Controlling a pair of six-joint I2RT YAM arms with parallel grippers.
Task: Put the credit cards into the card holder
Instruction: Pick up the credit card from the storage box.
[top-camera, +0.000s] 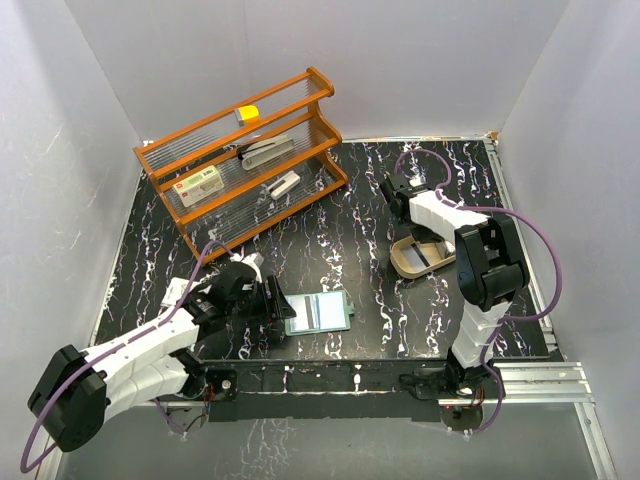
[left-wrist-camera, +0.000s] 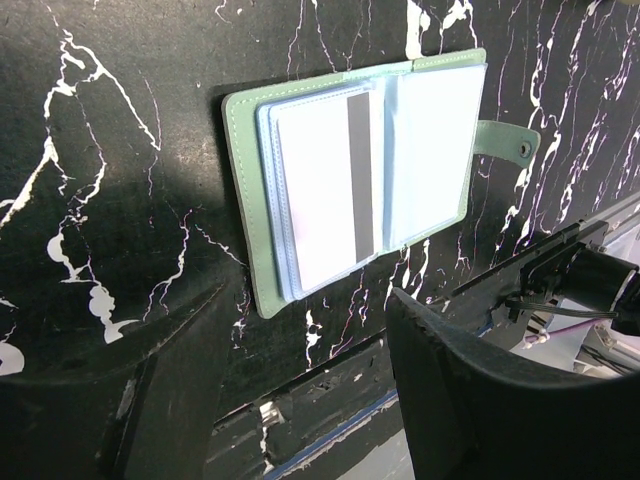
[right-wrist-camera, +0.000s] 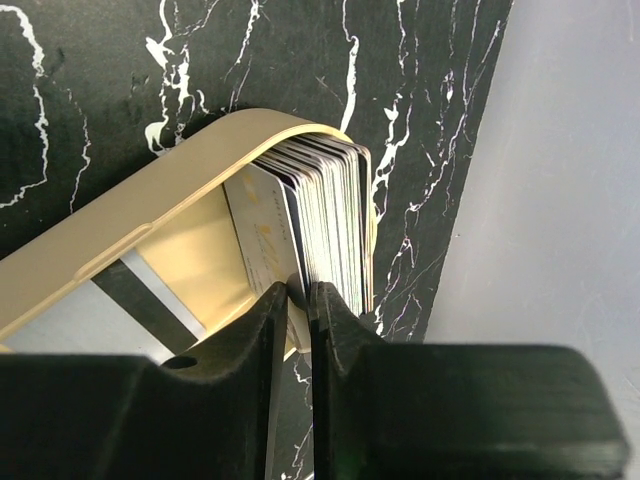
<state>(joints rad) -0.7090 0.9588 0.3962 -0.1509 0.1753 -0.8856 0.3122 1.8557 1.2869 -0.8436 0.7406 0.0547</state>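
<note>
Plainly, we are at the pick-up step. The card holder lies open and flat on the black marbled table, close to its near edge and just beside the left gripper. One striped card sits in its left-hand sleeve, and the snap tab sticks out to the side.

The other credit cards stand on edge, packed together at one end of the tan tray, well apart from the holder on the right side of the table. Another card lies flat on the tray floor.

The right gripper has its jaws drawn almost together, with the edge of the front card of that stack nipped between them. The left gripper's jaws stand apart over the table at the left side of the holder, holding nothing.

We judge that the next move needs a straight lift so the neighbouring cards are not dragged out. After that comes a carry across to the holder and a shallow slide into a free sleeve, perhaps with the left gripper steadying the cover.

As for writing, the pinched card carries faint gold print that we cannot read. Further back, a white box on the orange rack has a red label that is too small to make out.
</note>
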